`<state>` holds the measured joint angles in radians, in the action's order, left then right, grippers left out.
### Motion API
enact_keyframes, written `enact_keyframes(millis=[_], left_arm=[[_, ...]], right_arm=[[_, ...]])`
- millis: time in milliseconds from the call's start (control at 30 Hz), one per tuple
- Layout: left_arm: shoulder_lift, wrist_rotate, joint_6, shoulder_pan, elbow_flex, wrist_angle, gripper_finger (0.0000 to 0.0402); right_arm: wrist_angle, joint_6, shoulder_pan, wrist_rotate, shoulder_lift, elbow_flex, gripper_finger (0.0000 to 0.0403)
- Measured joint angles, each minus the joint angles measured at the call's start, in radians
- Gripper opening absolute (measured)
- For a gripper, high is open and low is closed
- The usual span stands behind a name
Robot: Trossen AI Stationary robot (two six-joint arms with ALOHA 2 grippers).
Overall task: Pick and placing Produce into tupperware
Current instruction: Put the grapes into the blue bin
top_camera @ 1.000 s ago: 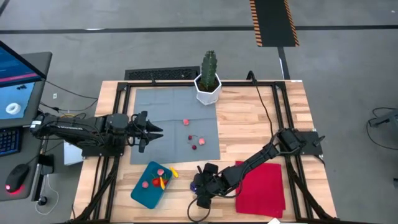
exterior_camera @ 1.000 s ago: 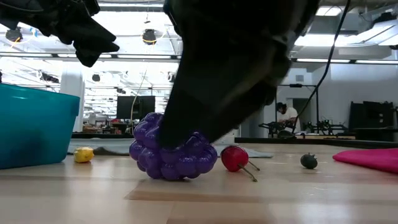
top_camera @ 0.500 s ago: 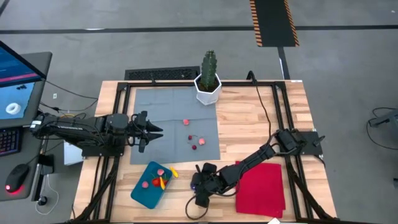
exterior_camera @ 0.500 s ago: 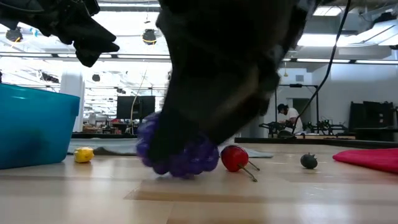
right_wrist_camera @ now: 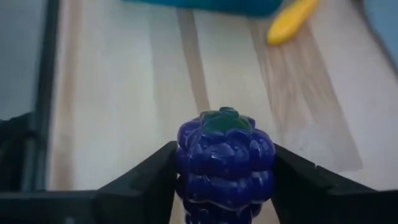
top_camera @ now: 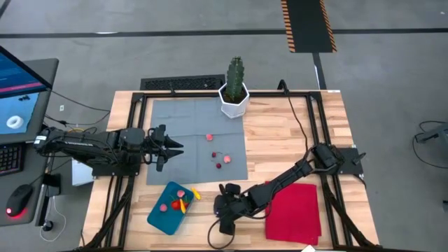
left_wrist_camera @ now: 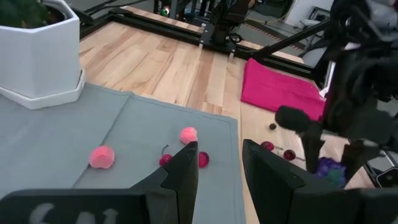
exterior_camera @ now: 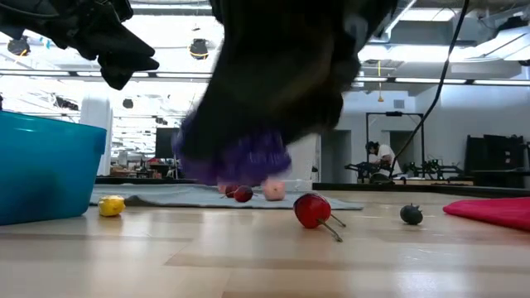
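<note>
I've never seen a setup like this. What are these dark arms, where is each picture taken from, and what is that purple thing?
Two robot arms work at a wooden table. One picture looks down from overhead, one looks level along the tabletop, and one comes from each wrist. The right gripper is shut on a toy grape bunch, lifted off the wood. The left gripper waits, open, over the grey mat. The teal tupperware holds some toy produce; cherries lie on the mat.

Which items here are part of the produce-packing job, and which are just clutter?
Job: purple grape bunch held in the right gripper; teal tupperware; cherries and pink fruit on the grey mat.

Clutter: cactus pot, red cloth.
</note>
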<state>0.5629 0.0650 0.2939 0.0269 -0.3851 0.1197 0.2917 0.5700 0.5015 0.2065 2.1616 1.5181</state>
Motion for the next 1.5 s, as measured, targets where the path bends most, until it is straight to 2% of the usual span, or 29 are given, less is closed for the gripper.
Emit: enact_keyframes(millis=[200,367,567,633,1000,1167,1367,1500], left_arm=[[0.000,0.000,0.001,0.000,0.000,0.003,0.0114],[0.000,0.000,0.001,0.000,0.000,0.003,0.0114],[0.000,0.000,0.001,0.000,0.000,0.005,0.0114],[0.000,0.000,0.001,0.000,0.000,0.006,0.0114],[0.000,-0.002,0.050,0.000,0.000,0.025,0.0114],[0.000,-0.002,0.068,0.000,0.000,0.029,0.0114],[0.000,-0.015,0.091,0.000,0.000,0.034,0.0114],[0.000,-0.015,0.092,0.000,0.000,0.034,0.0114]], right_arm=[[-0.010,-0.058,-0.015,0.000,-0.057,0.000,0.0265],[-0.042,-0.123,-0.037,-0.010,-0.110,0.000,0.0258],[-0.140,-0.195,-0.071,-0.125,-0.162,0.001,0.0249],[-0.167,-0.197,-0.086,-0.197,-0.174,0.001,0.0249],[-0.353,-0.023,-0.260,-0.806,-0.175,0.000,0.0249],[-0.402,0.031,-0.349,-0.996,-0.147,0.000,0.0249],[-0.406,0.075,-0.434,-1.041,-0.125,-0.002,0.0249],[-0.416,0.023,-0.446,-0.956,-0.127,0.000,0.0249]])
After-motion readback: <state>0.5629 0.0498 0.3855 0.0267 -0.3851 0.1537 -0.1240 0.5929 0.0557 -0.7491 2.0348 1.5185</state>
